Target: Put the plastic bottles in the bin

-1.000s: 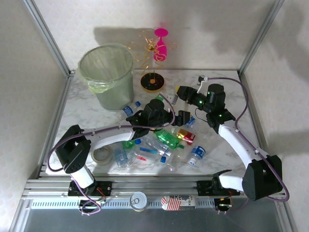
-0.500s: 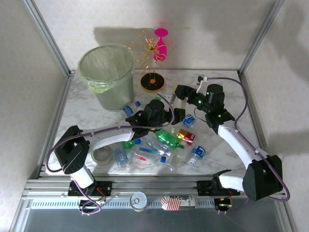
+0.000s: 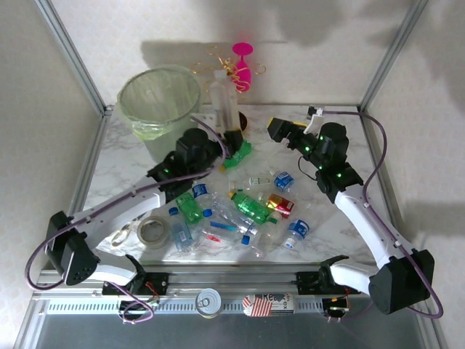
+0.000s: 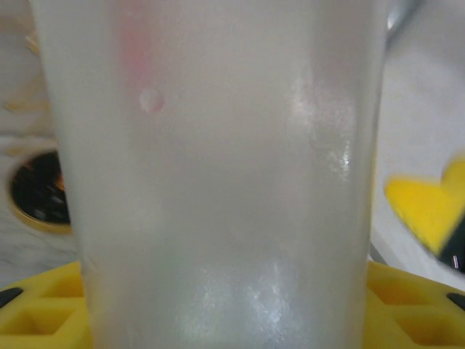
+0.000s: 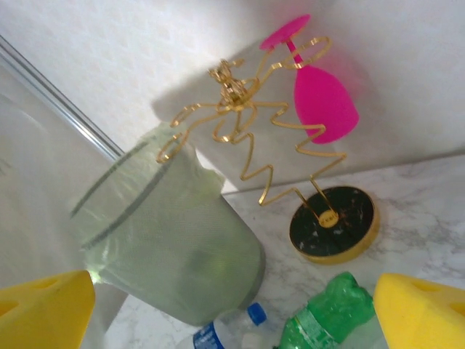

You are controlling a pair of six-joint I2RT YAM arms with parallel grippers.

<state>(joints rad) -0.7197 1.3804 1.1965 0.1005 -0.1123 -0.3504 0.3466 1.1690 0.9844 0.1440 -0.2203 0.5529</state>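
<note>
Near edge: a heap of small clear, green and red-labelled plastic bottles lies on the white marbled table. Mid-table: the left gripper is clamped on a tall frosted plastic bottle, held upright just right of the bin. The right gripper has its jaws wide and empty. Far left: the round grey-green, bag-lined bin.
</note>
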